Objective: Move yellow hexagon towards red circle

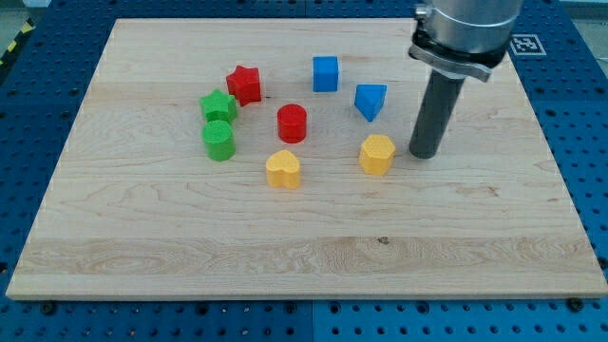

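Wooden board (313, 256) fills most of the view, resting on a blue perforated table (28, 95). The arm's grey collar (456, 43) enters from the view's top right and carries the dark rod down to the board.

No fingers on this rig, so nothing is clenched, released or grasped; contact is by push only. The tip (425, 155) stands on the board just to the view's right of the yellow hexagon (377, 154). It does not touch the block; a small gap of bare wood shows between them.

8 blocks in 1 loose cluster:
- red circle (292, 123), up and to the view's left of the hexagon, apart from it
- yellow heart (282, 169), below the red circle, on the hexagon's left
- blue triangle (370, 101), above the hexagon
- blue cube (326, 73), near the view's top
- red star (244, 85)
- green star (218, 105), touching or nearly touching the green cylinder (218, 140) below it

Handling judgement: the hexagon looks small, rigid and light, likely to slide easily on smooth wood, and may rotate or slip aside if pushed off-centre. Best contact is its right to lower-right face, pushing along the line through its centre toward the red circle. Lane between them appears free; the yellow heart sits close below that line.
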`<state>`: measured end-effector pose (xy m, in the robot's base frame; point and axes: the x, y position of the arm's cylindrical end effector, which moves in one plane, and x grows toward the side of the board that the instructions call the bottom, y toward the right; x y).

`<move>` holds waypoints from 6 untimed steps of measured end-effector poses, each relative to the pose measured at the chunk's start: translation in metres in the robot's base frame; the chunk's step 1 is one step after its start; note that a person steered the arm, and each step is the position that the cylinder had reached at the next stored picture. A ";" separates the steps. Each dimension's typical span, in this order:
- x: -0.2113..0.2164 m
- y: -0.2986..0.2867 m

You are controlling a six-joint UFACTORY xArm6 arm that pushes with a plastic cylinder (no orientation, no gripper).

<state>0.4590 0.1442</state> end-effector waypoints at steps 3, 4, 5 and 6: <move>0.023 -0.012; 0.023 -0.035; 0.023 -0.035; 0.023 -0.042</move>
